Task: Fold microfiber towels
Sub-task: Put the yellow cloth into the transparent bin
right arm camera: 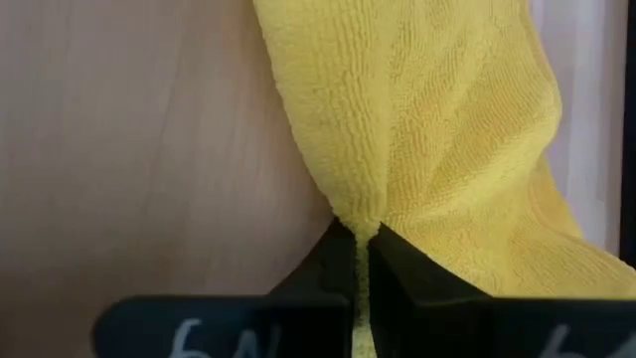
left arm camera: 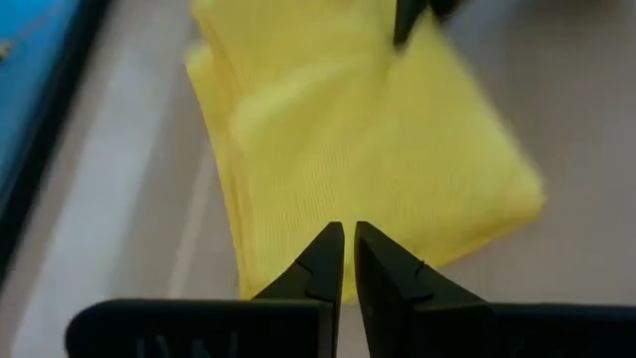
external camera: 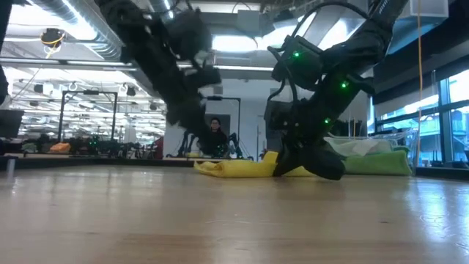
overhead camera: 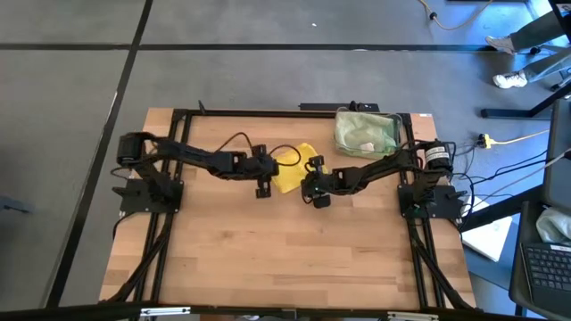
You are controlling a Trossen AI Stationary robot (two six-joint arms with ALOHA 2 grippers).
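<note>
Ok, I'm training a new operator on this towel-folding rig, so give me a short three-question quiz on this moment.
1. True or false: the right gripper has pinched an edge of the yellow towel.
2. Where do the other towels sit? A) spread on the table B) in the clear plastic bin at the table's far right C) on the floor
3. Fill in: the left gripper is ____ and holds nothing.

Key: 1 true; 2 B; 3 shut.

No text, label or number is legible anywhere but on the right gripper.
</note>
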